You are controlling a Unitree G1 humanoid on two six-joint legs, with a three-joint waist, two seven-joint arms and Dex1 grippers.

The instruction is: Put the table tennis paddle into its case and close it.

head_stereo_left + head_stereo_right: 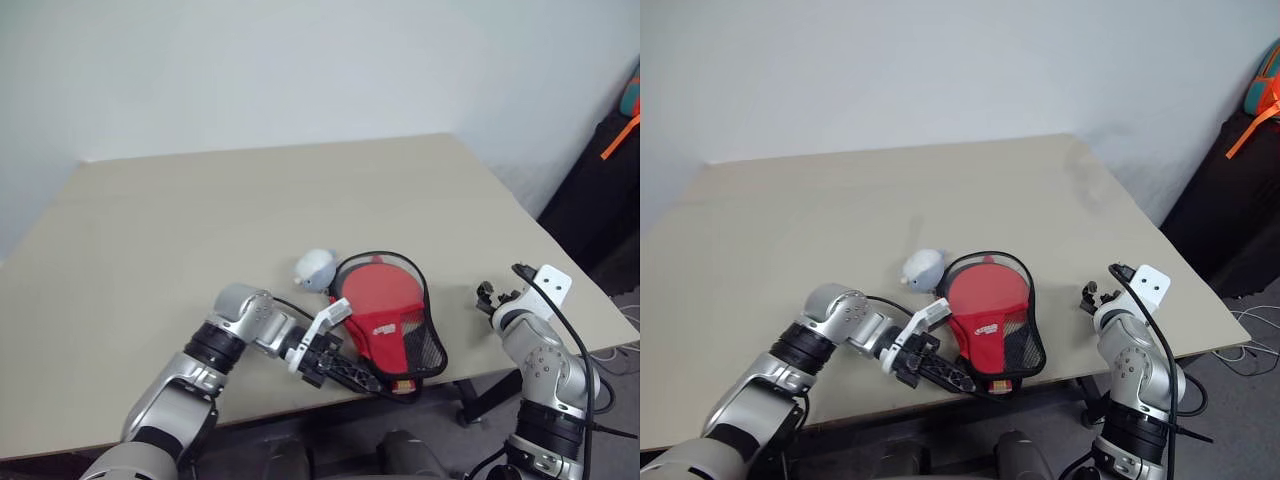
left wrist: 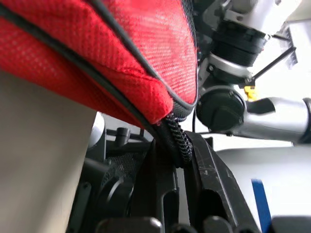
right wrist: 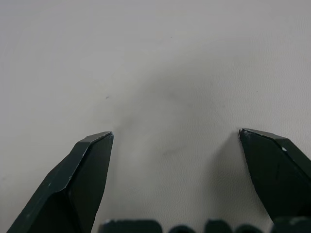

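- Left eye view shows the case (image 1: 392, 318) lying flat on the bench (image 1: 200, 230) close to its near edge, red side and mesh pocket up, narrow handle end toward the robot.
- A round red shape shows through the mesh; I take it for the paddle already inside the case, though no handle can be made out.
- Left hand (image 1: 352, 376) reaches in from the side at the case's narrow end, its two black fingers low along the bench edge.
- Left wrist view puts the case's zip end (image 2: 176, 141) right between those fingers (image 2: 160, 194), which look nearly closed around it. Whether they are pinching the zip or have just let go I cannot tell.
- That position fits the closing step: the zip runs round the rim, so working at the narrow end makes sense.
- Right hand (image 1: 492, 297) sits well to the side of the case over bare bench, fingers (image 3: 87, 170) spread wide and holding nothing, probably parked out of the way.
- A small white-grey soft lump (image 1: 314, 268) rests just beside the round end of the case; it may be touching.
- Bench top is plain pale beige and matte.
- Behind it stands a plain light wall; dark furniture with something orange (image 1: 618, 140) stands at the right.
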